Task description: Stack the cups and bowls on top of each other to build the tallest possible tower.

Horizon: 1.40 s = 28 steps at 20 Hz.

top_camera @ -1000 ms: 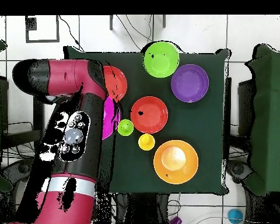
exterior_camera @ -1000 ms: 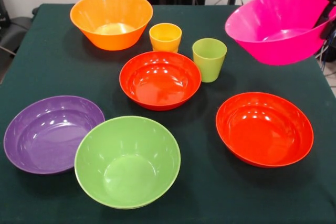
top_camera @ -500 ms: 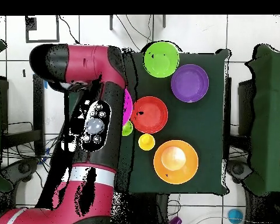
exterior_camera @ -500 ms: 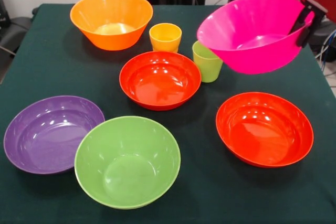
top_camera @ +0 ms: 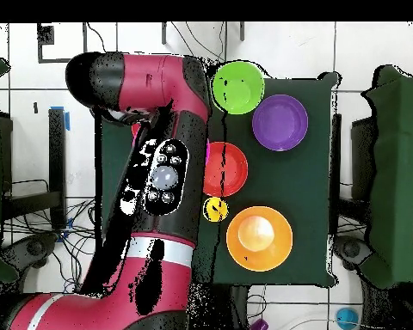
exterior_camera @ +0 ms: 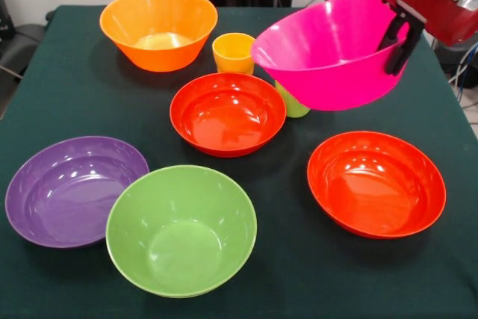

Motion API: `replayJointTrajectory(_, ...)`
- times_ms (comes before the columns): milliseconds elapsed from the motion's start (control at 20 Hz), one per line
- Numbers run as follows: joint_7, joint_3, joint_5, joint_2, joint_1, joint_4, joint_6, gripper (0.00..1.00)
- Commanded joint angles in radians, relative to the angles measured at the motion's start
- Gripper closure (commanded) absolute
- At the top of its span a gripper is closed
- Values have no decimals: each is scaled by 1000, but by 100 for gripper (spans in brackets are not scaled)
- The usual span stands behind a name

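My gripper (exterior_camera: 396,44) is shut on the far right rim of the magenta bowl (exterior_camera: 328,54) and holds it tilted in the air above the table's back right. The bowl hides most of the lime green cup (exterior_camera: 294,105). The yellow-orange cup (exterior_camera: 234,51) stands just left of it. On the table are the deep orange bowl (exterior_camera: 158,28), two red-orange bowls (exterior_camera: 228,113) (exterior_camera: 376,182), the purple bowl (exterior_camera: 75,190) and the lime-green bowl (exterior_camera: 181,229). Nothing is stacked. The red cup and blue bowl are out of view.
The dark green tablecloth (exterior_camera: 67,95) covers the table. In the overhead view the arm (top_camera: 163,172) hides the table's left part. The lime-green bowl (top_camera: 237,87), purple bowl (top_camera: 280,122), red-orange bowl (top_camera: 231,168), yellow-orange cup (top_camera: 217,209) and orange bowl (top_camera: 259,238) show beside it.
The gripper has carried the magenta bowl leftward in the front view, from the table's right edge to over the green cup. The other bowls and cups have not moved.
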<state>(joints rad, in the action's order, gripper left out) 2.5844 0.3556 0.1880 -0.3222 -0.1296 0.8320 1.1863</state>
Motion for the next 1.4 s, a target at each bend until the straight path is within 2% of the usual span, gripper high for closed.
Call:
replayJointTrajectory(50, -288, -120, -94, 24, 34, -72, 134, 100)
replayJointTrajectory(250, -342, -112, -135, 30, 59, -137, 173, 100)
replayJointTrajectory(500, -479, -88, -193, 99, 104, -367, 338, 100)
replayJointTrajectory(700, -568, -62, -216, 164, 123, -522, 418, 100)
replayJointTrajectory(900, -588, -32, -203, 215, 136, -616, 449, 100)
replayJointTrajectory(1050, -631, 5, -169, 280, 161, -724, 462, 100)
replayJointTrajectory(1200, -676, 43, -128, 325, 185, -782, 448, 100)
replayJointTrajectory(1400, -690, 96, -77, 345, 198, -802, 433, 100)
